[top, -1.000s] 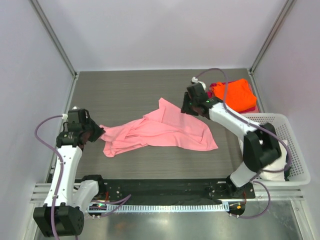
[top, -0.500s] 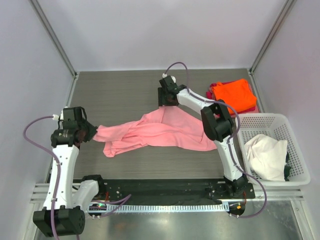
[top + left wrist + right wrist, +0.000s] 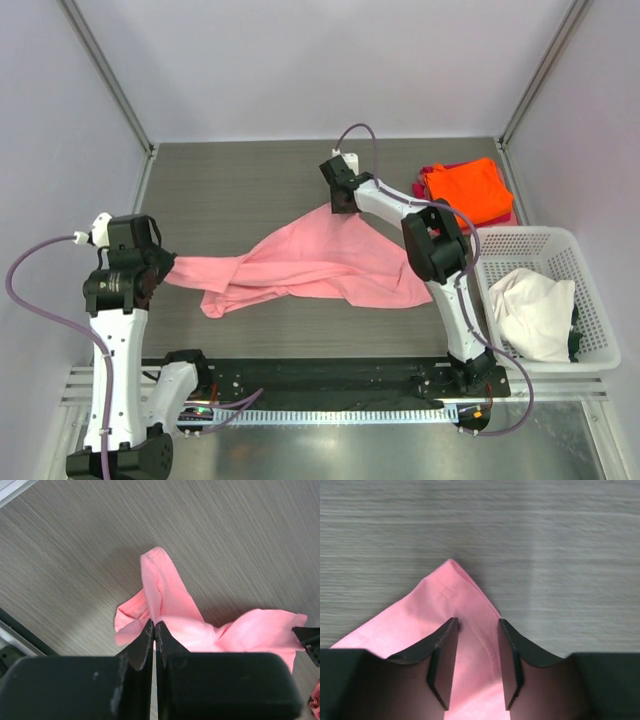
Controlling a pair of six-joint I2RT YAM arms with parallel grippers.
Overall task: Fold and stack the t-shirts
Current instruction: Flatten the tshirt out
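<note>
Cloth fills the middle of my top view: the light pink t-shirt [image 3: 310, 265] lies rumpled on the grey table [image 3: 230, 190], drawn out toward 9 o'clock and up to a point at 12. At the 9 o'clock end my left gripper [image 3: 168, 268] has its jaws pressed together on a bunched fold of the pink fabric, holding that end above the table. At 12 o'clock my right gripper [image 3: 341, 203] sits over the shirt's pointed corner, jaws apart, with the hemmed cloth lying flat in the gap between them. Out at 2 o'clock the bright orange t-shirt [image 3: 468, 188] rests folded on the magenta-red one [image 3: 424, 186]. At 4 o'clock the white basket [image 3: 590, 260] holds the cream-white t-shirt [image 3: 530, 310].
</note>
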